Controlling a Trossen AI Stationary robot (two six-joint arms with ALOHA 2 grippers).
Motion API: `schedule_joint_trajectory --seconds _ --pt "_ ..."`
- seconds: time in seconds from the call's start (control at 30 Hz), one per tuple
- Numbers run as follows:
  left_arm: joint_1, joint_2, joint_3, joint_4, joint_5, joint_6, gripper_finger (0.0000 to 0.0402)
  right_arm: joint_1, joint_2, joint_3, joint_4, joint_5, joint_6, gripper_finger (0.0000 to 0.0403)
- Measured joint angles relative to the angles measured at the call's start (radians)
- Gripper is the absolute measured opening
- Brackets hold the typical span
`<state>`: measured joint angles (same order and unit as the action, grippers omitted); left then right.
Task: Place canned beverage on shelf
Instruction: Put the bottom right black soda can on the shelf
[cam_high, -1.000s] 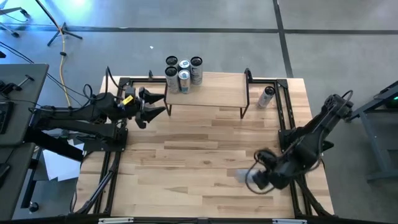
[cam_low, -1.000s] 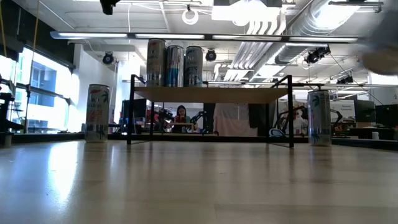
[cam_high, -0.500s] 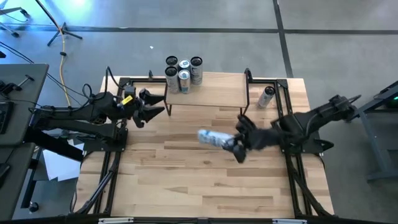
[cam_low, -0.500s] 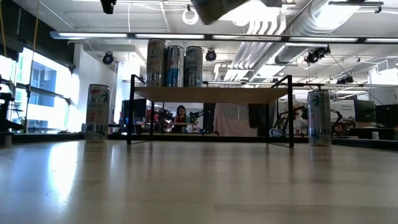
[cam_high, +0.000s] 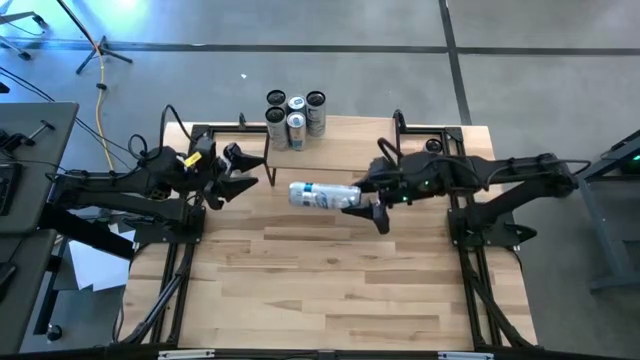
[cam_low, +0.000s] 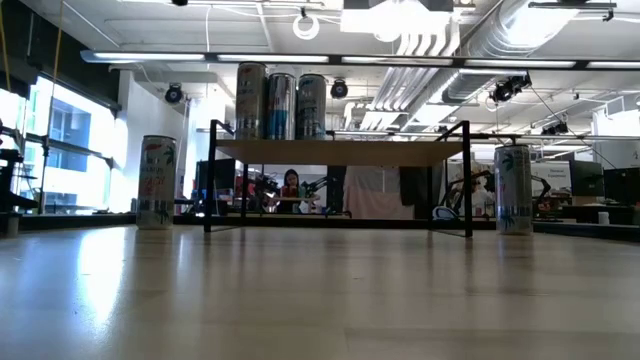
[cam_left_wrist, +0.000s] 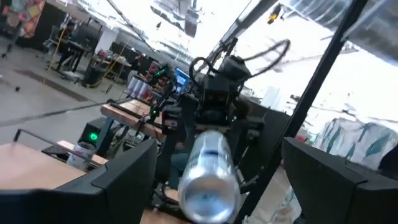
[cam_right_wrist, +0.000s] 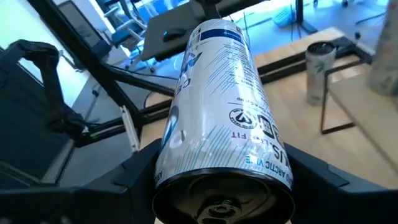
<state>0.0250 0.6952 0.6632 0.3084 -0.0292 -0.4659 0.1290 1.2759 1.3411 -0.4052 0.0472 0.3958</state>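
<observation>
One can is lying sideways in the air between the right gripper's jaws. The jaws are pinching its end, and the rest is sticking out toward the left gripper. It is hanging just in front of the shelf's front edge. Five cans are standing at the back of the shelf. The left gripper is waiting just beside the shelf's left end, its jaws spread with nothing in them.

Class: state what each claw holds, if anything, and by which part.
The right claw holds a can lying sideways, gripped at its end. The left claw is open, holding nothing.
</observation>
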Motion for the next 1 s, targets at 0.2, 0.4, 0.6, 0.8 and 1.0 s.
schedule_joint_trajectory --seconds 0.2,0.4,0.6,0.8,1.0 --pt "-0.007 0.003 0.0 -0.014 -0.005 0.119 0.0314 -0.043 -0.021 0.0 0.006 -0.004 -0.031 0.0245" --pt "-0.006 0.003 0.0 -0.021 -0.009 0.12 0.0314 -0.046 -0.022 0.0 0.007 -0.035 -0.007 0.0245" --pt "-0.006 0.003 0.0 -0.024 -0.008 0.12 0.0314 -0.046 -0.022 0.0 0.008 -0.031 -0.004 0.0245" --pt "-0.006 0.003 0.0 -0.027 -0.008 0.12 0.0314 -0.046 -0.021 0.0 0.006 -0.032 0.009 0.0245" --pt "-0.006 0.003 0.0 -0.036 -0.009 0.11 0.0314 -0.047 -0.021 0.0 -0.017 -0.03 0.037 0.0245"
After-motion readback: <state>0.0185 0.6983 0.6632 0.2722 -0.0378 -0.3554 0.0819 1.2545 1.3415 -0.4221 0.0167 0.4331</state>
